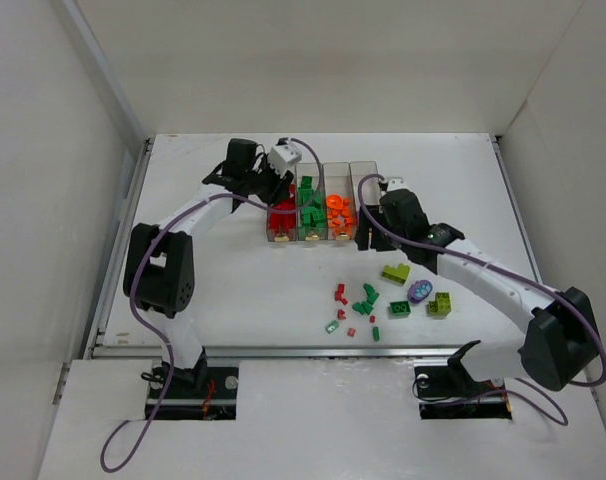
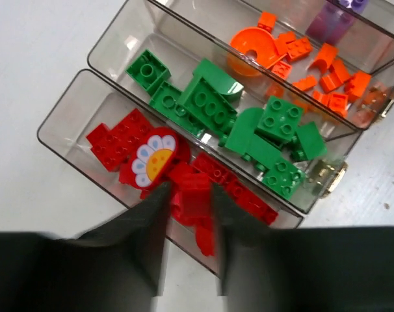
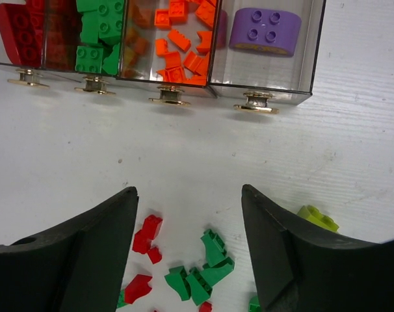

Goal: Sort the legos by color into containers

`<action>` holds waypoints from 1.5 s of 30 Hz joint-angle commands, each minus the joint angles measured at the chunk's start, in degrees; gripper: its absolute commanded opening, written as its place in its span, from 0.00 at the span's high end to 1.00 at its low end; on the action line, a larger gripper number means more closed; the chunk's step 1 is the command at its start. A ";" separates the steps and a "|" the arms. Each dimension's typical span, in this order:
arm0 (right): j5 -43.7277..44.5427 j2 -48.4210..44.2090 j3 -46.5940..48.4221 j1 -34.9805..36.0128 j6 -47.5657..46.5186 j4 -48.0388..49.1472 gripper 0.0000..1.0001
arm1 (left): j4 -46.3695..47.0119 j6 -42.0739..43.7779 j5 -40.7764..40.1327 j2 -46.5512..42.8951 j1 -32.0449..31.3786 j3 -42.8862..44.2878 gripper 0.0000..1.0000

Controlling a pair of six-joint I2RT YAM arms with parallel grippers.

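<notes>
Four clear bins (image 1: 364, 172) stand joined in a row near the middle of the white table (image 1: 233, 300), a bit closer to its far edge. Each bin has a little brass knob (image 3: 256, 104) on the end that faces the near edge. The bin at the left end holds red legos (image 2: 116, 140). One red piece (image 2: 153, 159) has a white flower with a yellow middle on it. The next bin holds green legos (image 2: 207, 104) and the third holds orange legos (image 2: 252, 45). The bin at the right end holds a purple curved brick (image 3: 264, 30) with four studs.

The left gripper (image 2: 189, 195) hangs over the red bin. Its fingers (image 2: 151, 221) are close together with a thin gap, and a red brick (image 2: 196, 195) shows in that gap. I cannot tell if they pinch it or if it lies in the bin.

The right gripper (image 3: 187, 192) hovers in front of the knobs, near the right end of the row. Its fingers (image 3: 99, 247) are spread wide and hold nothing.

Loose legos (image 1: 368, 300) lie on the table between the bins and the near edge, right of the middle. There are small red and green bits, a lime-yellow piece (image 1: 395, 271), a lime-yellow brick (image 1: 440, 304) and a purple oval piece (image 1: 420, 291).
</notes>
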 commanded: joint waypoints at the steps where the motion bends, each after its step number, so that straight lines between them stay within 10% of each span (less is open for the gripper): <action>1: 1.82 0.37 2.90 -0.25 0.51 -1.98 0.30 | 2.48 -2.34 2.24 -0.02 1.58 2.27 0.62; 8: 1.82 0.90 3.42 0.27 0.43 -5.84 0.18 | 4.07 0.38 2.25 -1.16 2.73 -1.42 0.29; 11: 2.34 1.51 3.42 1.59 -0.19 -7.60 0.16 | 4.07 2.13 2.25 -3.44 3.34 -2.83 0.00; 20: -3.27 5.99 1.75 7.74 0.59 -4.72 0.19 | -1.91 12.42 -6.26 -15.66 6.59 -7.67 0.00; 37: -4.25 22.52 7.91 12.40 7.01 -7.44 0.37 | -2.34 -22.44 -36.67 -21.28 8.79 -13.82 0.00; 45: -5.39 23.04 6.32 12.93 7.54 -7.44 0.52 | -3.06 -31.97 -30.54 -22.87 8.27 -17.24 0.00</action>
